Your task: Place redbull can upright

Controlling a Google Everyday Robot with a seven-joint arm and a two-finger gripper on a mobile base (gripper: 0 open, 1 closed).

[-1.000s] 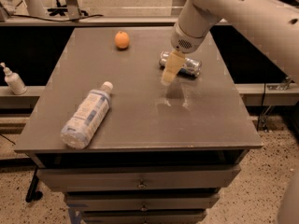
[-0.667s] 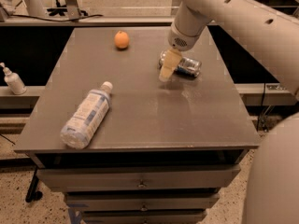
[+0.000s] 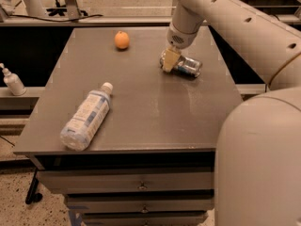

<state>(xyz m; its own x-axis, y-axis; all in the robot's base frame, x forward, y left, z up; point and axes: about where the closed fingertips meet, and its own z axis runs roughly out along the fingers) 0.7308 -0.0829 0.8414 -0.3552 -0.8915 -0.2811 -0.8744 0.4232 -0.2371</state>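
The redbull can (image 3: 187,66) lies on its side on the grey table (image 3: 150,112), at the right rear, with its length running left to right. My gripper (image 3: 169,60) hangs from the white arm and is down at the can's left end, touching or very close to it. The can's left end is partly hidden behind the gripper.
A clear plastic bottle (image 3: 86,117) with a white cap lies on its side at the front left. An orange (image 3: 122,40) sits at the back, left of the can. A white pump bottle (image 3: 12,80) stands off the table to the left. The table's right edge is close to the can.
The gripper has moved from in front of the can down to its left end. The can, bottle and orange have not moved on the table.
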